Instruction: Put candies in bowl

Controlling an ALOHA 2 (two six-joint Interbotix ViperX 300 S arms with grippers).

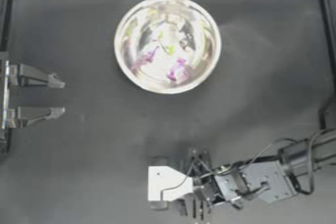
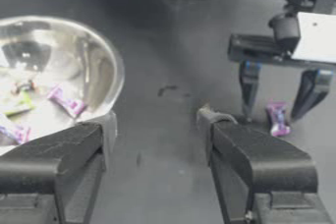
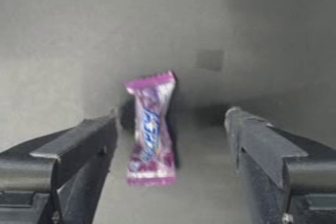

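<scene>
Right gripper [image 3: 172,134] low over the near part of the table [image 1: 78,169], jaws open on either side of a pink candy [image 3: 152,128] lying flat between them, untouched; likely light, crinkly and slippery, best pinched across the firm middle, not the twisted ends. Farther off, the bowl [image 1: 125,46] already holds several candies [image 2: 66,101]. Left gripper [image 1: 59,96] waits open at the left edge.

The top camera looks straight down on the bench [image 1: 78,169]; the left wrist camera looks across it; the right one is close above it.
</scene>
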